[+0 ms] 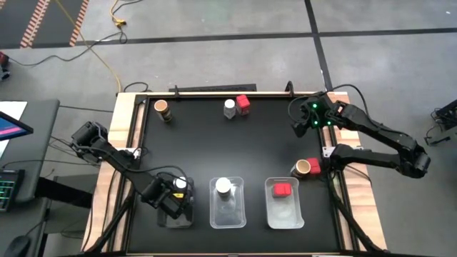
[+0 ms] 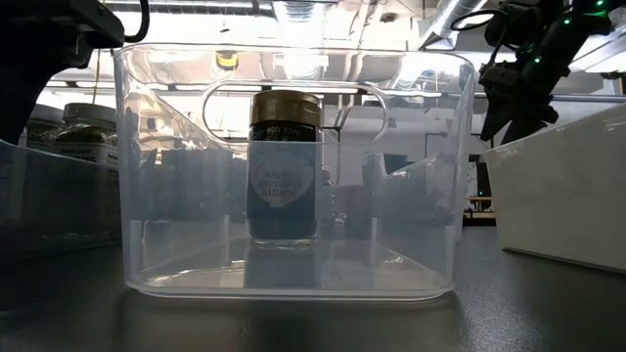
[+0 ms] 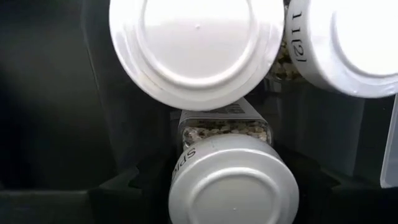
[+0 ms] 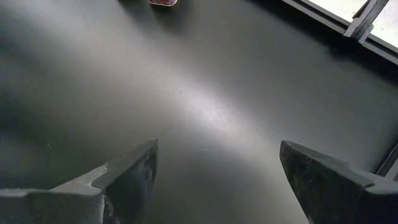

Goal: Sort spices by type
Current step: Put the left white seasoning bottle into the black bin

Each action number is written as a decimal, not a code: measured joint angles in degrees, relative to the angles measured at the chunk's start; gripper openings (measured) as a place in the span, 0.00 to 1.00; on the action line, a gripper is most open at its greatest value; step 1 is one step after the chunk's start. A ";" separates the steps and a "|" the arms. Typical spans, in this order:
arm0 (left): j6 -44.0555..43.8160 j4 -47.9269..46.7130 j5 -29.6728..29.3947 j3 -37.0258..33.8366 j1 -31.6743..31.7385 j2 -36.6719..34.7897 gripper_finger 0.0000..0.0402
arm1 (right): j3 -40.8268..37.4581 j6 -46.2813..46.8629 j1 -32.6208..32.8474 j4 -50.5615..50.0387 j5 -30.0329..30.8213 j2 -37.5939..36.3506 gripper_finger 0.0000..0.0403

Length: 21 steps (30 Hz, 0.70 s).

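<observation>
Three trays stand along the near edge. My left gripper [image 1: 175, 198] hangs pointing down over the left tray [image 1: 163, 221]. The left wrist view shows three white-capped spice jars there: two caps [image 3: 196, 43] [image 3: 348, 43] and a third jar [image 3: 233, 183] directly below the gripper. The middle tray [image 1: 214, 218] holds one white-capped jar [image 1: 223, 187]. The right tray [image 1: 271, 221] holds a red-capped jar [image 1: 282, 189]. My right gripper [image 4: 217, 174] [image 1: 296, 127] hangs open over bare table at the far right.
Loose jars stand on the black table: a tan-lidded one [image 1: 163, 107], a white-capped one [image 1: 229, 107] and a red-capped one [image 1: 243, 101] along the far edge. A tan-lidded jar [image 1: 303, 168] and a red-capped jar [image 1: 314, 165] stand at the right edge under the right arm.
</observation>
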 joint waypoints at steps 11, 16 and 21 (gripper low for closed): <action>0.21 -0.05 0.01 0.00 -0.02 0.00 0.55 | 0.00 0.09 0.01 -0.31 0.00 0.00 0.90; -0.63 -0.40 0.71 0.00 -0.01 0.00 0.55 | 0.00 0.09 -0.01 -0.31 0.00 0.00 0.90; -1.30 -1.16 1.66 0.00 -0.01 0.00 0.55 | 0.00 0.07 0.00 -0.31 0.00 -0.01 0.90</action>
